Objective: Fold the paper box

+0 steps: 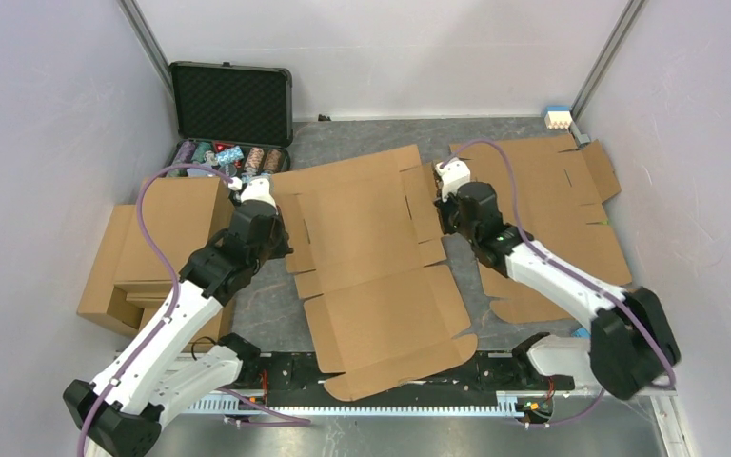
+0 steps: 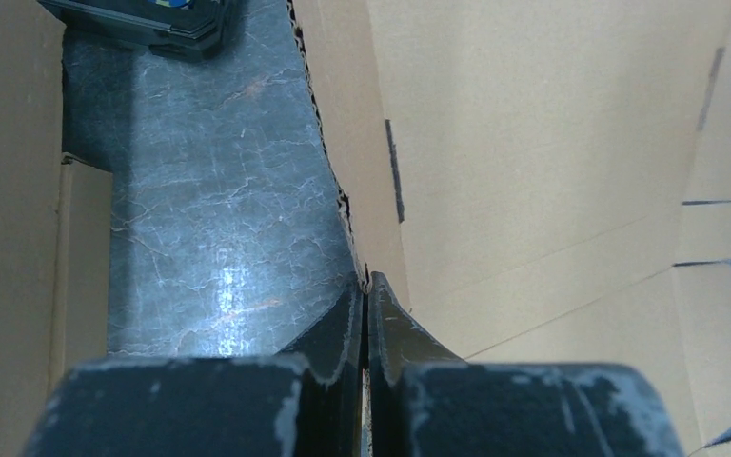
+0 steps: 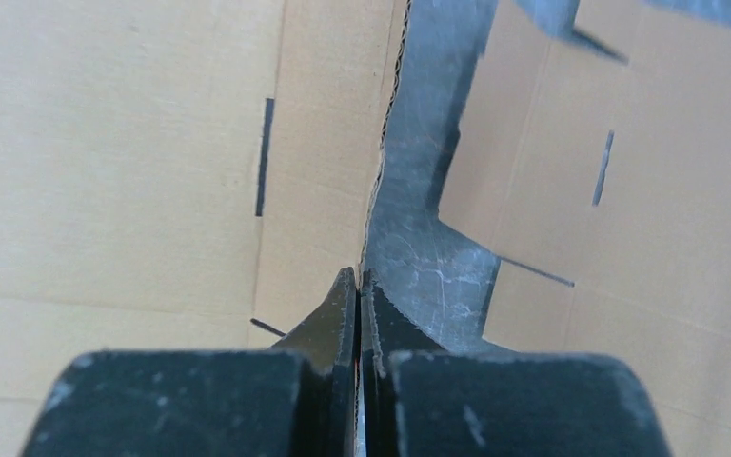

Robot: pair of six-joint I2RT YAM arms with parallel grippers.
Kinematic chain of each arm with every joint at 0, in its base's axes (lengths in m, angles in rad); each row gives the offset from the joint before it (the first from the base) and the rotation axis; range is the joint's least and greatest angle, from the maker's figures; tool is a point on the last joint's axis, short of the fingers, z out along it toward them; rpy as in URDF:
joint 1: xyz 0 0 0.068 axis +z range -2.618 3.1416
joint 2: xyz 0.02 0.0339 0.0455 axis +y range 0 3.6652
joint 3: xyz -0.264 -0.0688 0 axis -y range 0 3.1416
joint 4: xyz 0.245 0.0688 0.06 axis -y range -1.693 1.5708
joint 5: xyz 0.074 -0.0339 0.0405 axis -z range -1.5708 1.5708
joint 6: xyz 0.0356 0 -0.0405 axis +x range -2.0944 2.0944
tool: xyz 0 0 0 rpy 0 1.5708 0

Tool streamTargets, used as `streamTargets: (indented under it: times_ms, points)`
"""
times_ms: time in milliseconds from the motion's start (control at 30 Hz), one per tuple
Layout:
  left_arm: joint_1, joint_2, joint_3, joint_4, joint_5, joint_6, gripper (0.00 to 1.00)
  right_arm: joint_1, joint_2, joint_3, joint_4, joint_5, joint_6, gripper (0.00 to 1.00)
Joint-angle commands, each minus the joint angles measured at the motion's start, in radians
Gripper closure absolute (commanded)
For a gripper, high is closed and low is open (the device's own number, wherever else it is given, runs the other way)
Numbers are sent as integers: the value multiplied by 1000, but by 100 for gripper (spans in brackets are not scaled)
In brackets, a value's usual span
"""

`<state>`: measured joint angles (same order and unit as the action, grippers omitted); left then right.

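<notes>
Pinching the big brown cardboard box sheet [image 1: 371,248] from both sides, I hold it in the middle of the grey table [image 1: 362,138]. It lies open with its flaps spread out. My left gripper [image 2: 366,290] is squeezed tight on the sheet's left edge, and the thin wavy edge runs right into its closed tips. My right gripper [image 3: 358,281] is squeezed tight on the sheet's right edge in the same way. The near flap of the sheet lies over the black rail [image 1: 495,367] between my two arm bases.

Another flat brown cardboard sheet [image 1: 552,200] lies just beside it on the right, partly under my right arm. A pile of brown cardboard pieces [image 1: 157,243] sits on the left, by my left arm. An open black case with colourful round chips [image 1: 231,105] stands at the far left of the table.
</notes>
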<state>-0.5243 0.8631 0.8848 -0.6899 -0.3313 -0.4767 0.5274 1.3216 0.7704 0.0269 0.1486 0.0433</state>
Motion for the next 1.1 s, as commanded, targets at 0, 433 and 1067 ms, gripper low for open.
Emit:
streamTargets:
  times_ms: [0,433,1067]
  points:
    - [-2,13,37,28,-35,12,98,1,-167,-30,28,-116,-3,100]
    - [-2,-84,-109,273,59,26,98,0,-509,-235,54,-4,45,100]
    - [-2,-229,-224,349,-12,82,95,0,-727,-341,91,154,40,100]
